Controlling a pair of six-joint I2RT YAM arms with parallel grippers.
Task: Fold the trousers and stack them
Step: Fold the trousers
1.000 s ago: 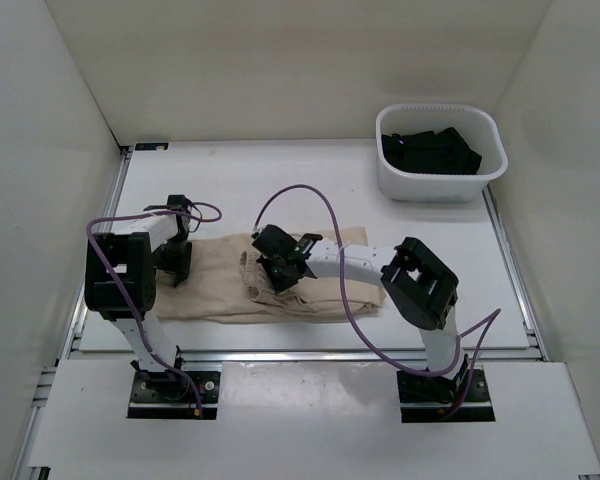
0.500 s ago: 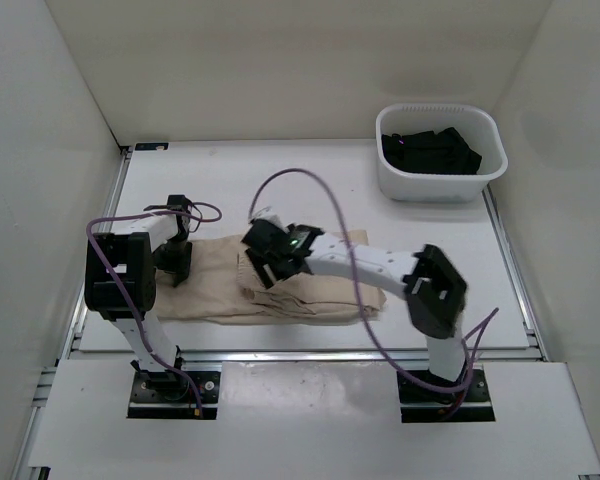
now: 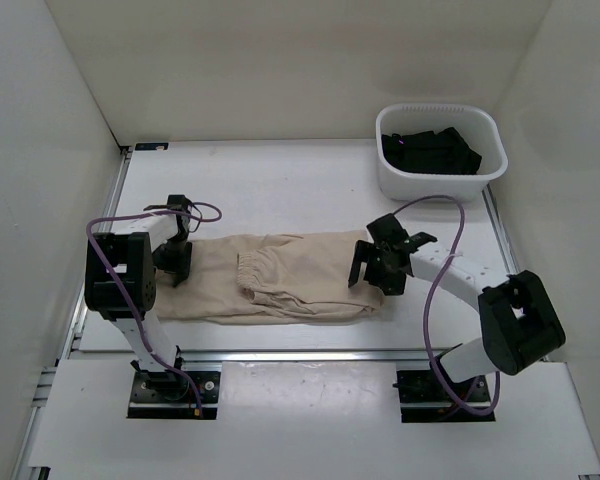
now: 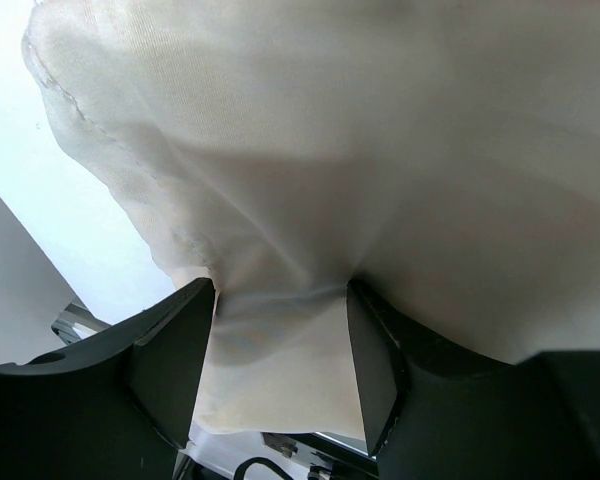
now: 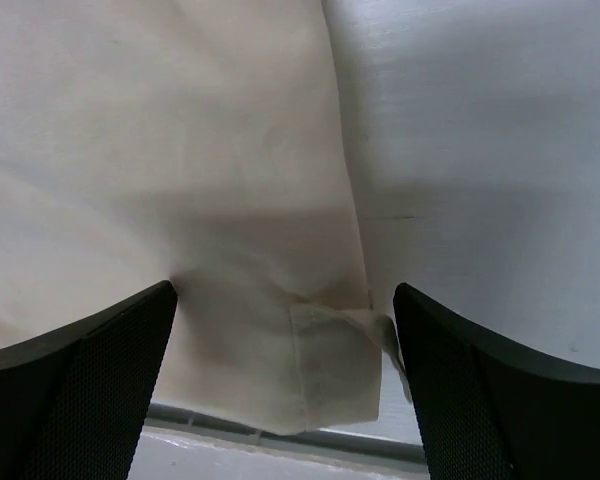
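Note:
The beige trousers (image 3: pixel 290 275) lie lengthwise across the near part of the table, with a gathered waistband edge near the middle. My left gripper (image 3: pixel 172 265) sits at their left end. In the left wrist view its jaws (image 4: pixel 280 290) stand part open around a bunched fold of the trousers (image 4: pixel 380 150), not gripping it. My right gripper (image 3: pixel 372 277) hovers at the trousers' right end. In the right wrist view its jaws (image 5: pixel 285 295) stand wide apart over a hemmed corner of the trousers (image 5: pixel 320 370), which lies flat, with neither finger touching it.
A white plastic basket (image 3: pixel 440 185) holding a black garment (image 3: pixel 430 150) stands at the back right. White walls close in the table on three sides. A metal rail runs along the table's near edge (image 3: pixel 280 352). Purple cables loop from both arms.
My right gripper has let go of the cloth at the trousers' middle, opened wide and swung to their right end. The left gripper has not moved.

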